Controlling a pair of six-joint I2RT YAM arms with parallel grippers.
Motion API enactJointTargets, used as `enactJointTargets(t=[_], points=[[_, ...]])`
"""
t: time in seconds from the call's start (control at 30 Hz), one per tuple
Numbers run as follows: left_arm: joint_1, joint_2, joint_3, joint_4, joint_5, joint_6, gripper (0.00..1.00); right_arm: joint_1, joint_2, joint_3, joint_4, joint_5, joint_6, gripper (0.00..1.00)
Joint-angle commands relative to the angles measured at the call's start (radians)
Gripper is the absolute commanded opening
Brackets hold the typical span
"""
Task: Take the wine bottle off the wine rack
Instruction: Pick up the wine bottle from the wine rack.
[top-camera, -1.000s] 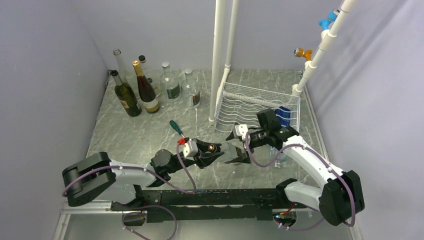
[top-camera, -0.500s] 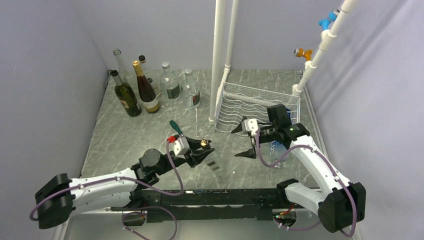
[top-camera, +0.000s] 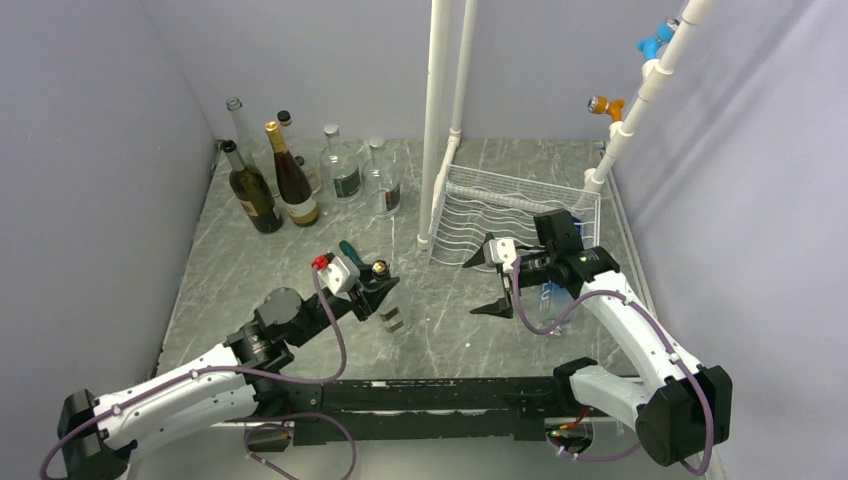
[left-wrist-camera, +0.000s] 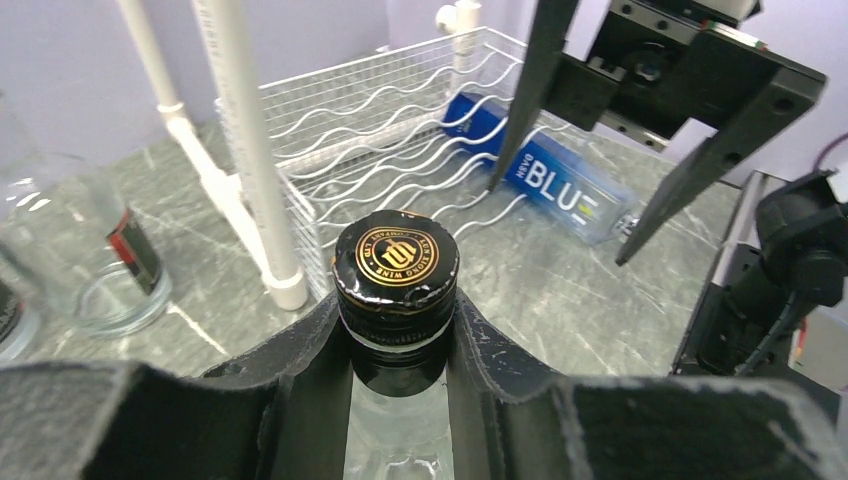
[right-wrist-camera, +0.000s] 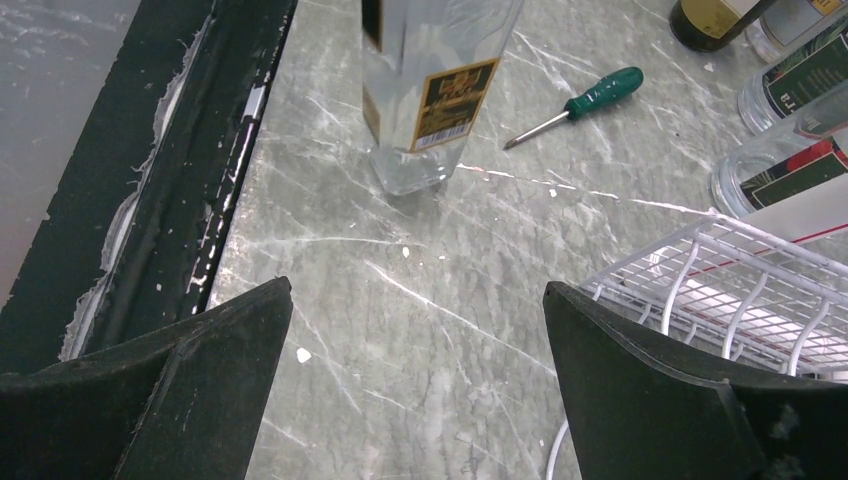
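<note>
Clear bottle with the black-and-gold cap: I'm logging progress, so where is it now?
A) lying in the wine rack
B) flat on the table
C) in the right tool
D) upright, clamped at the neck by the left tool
D: the left tool grips the clear bottle at the neck below the cap, bottle upright, away from the wine rack.

I read "BLUE" in white capitals on blue bottle (left-wrist-camera: 560, 185); smaller word printed sideways just beside it, can't make out. Black cap (left-wrist-camera: 397, 258) of wine bottle (right-wrist-camera: 405, 160): ring of gold lettering round gold emblem, too fine for me to read. Yellow label (right-wrist-camera: 455, 100) on same bottle: barcode plus tiny print, digits not legible
</note>
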Motion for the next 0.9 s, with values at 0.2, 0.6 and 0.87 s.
enactJointTargets(t=[0.2,0.6,0.87], points=[[0.153,-0.065,0.153,-0.011,-0.033,0.000,0.00,-0.004,-0.012,0.009,0.033,-0.033,0.000,1.00],[0.373,0.028,0.223,0.050,-0.006,-0.017,0.00,-0.004,-0.011,0.005,0.038,-0.026,0.000,1.00],[0.530,0.162,0.298,0.141,0.051,-0.038,0.00,-0.004,-0.013,0.004,0.037,-0.024,-0.003,1.00]])
